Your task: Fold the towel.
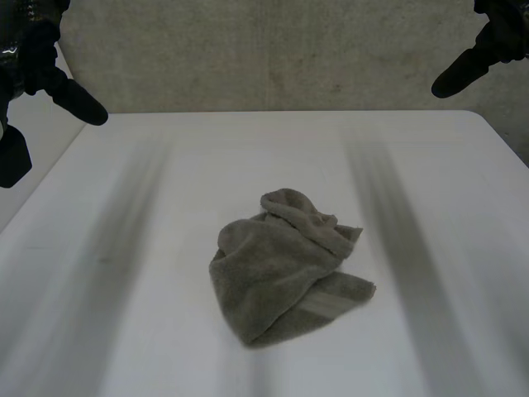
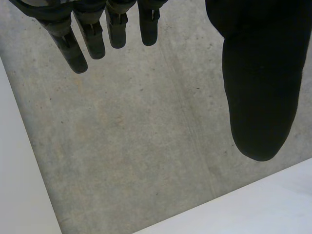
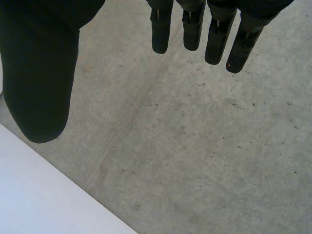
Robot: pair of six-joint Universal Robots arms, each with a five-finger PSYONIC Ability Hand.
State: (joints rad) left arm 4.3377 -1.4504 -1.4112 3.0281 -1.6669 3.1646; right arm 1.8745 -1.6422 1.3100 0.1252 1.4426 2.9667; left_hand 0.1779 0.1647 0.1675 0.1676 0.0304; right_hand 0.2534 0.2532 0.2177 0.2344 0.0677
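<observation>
In my head view the towel (image 1: 285, 265) lies as a crumpled heap on the white tabletop (image 1: 140, 190), about midway between the two arms and somewhat toward the near edge. It is grey-brown and not spread out. Its folds are piled over each other, and one flatter corner with a woven band sticks out on the side of the right arm. Both robot hands are well apart from it.

The left robot hand (image 1: 41, 62) is raised near the far left corner of the tabletop. In its own wrist view I see its fingers (image 2: 78, 48) straight and the thumb (image 2: 258, 83) standing away from them, so this robot hand is released and empty. Below it is a grey concrete floor (image 2: 146, 146), and an edge of the tabletop passes close to the thumb tip.

The right robot hand (image 1: 488, 45) is raised near the far right corner. In its wrist view the fingers (image 3: 214, 41) are also straight, with the thumb (image 3: 41, 78) off to one side. It is released and grasps nothing. The same concrete floor lies below it, and a tabletop edge runs just beside its thumb.
</observation>
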